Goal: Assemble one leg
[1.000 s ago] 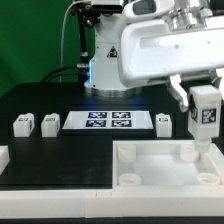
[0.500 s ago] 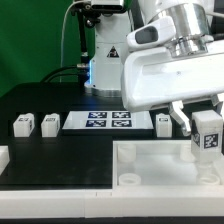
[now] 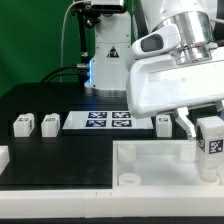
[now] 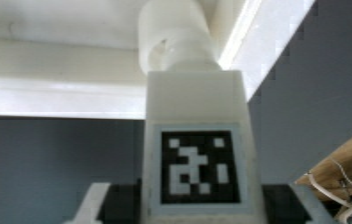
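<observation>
tray (image 3: 150, 149): big white part along the table's near edge, reaching toward the corner at the exterior view's right. round sockets in its corners, three sockets (image 3: 128, 181) in plain sight.

gripper (image 3: 205, 122): clamped on the leg (image 3: 211, 143). leg upright, marker face toward the exterior camera, hanging over the tray's near corner at the exterior view's right. lower end close to the tray floor; contact not readable.

step judged: seating the leg in that corner socket.
- keep the leg plumb and centre it before going lower.
- descend slowly; expect resistance if off-centre.
- no letting go until seated.
- target socket partly hidden behind the leg in the exterior view and not seen in the wrist view, so go by feel.

marker board (image 3: 105, 122): flat, mid-table, well clear of the path.

loose legs: two, (image 3: 22, 125) and (image 3: 49, 123), toward the table's edge at the exterior view's left; a third (image 3: 163, 123) just beside the marker board's end, near the gripper. worth watching on any sideways correction. nothing else in the way.
</observation>
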You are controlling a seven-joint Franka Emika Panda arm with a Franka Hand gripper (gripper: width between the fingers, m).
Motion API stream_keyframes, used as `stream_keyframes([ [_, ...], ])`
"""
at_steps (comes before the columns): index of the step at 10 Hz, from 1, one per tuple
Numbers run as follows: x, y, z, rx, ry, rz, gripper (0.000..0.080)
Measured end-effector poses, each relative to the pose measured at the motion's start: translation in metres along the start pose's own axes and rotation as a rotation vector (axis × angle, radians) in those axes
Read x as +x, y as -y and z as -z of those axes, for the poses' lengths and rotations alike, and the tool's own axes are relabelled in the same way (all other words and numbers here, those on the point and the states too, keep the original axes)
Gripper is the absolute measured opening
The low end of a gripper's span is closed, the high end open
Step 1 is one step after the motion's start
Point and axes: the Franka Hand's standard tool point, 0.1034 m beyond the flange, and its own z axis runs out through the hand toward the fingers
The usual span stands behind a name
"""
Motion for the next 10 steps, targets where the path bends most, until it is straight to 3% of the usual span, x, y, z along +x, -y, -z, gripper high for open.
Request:
stream_keyframes([
  [6,0.001,-0.002,-0.002,-0.004,-0.015,-0.004,0.0291],
  [8,-0.011,-0.004,-0.008,-0.003,0.005,-0.008,0.0291],
  [10,-0.011,-0.007,-0.009,-0.005,0.006,-0.001,0.0291],
])
